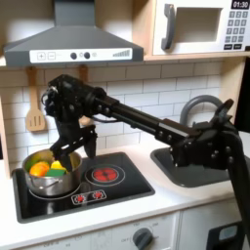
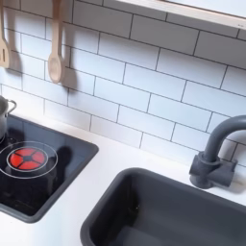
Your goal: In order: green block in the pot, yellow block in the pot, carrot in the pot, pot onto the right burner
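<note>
The pot (image 1: 51, 171) is seen on the left burner of the black stovetop (image 1: 127, 186) in the first exterior view, with the carrot (image 1: 40, 169), the yellow block (image 1: 68, 160) and the green block (image 1: 57, 173) inside it. The gripper (image 1: 64, 153) is held over the pot's rim; its jaws are open. The red right burner (image 1: 105, 175) lies bare just beside the pot. Wooden utensils (image 2: 56, 48) hang on the tiled wall, and a sink (image 2: 173, 207) with a grey faucet (image 2: 216, 149) is set at the surface's right.

a round shiny silver pot (image 1: 51, 168) stands upright on the stovetop's left burner in the first exterior view, near the stove's left edge. inside it lie the orange carrot (image 1: 39, 169), the green block (image 1: 57, 173) and the yellow block (image 1: 66, 163), close together.
</note>
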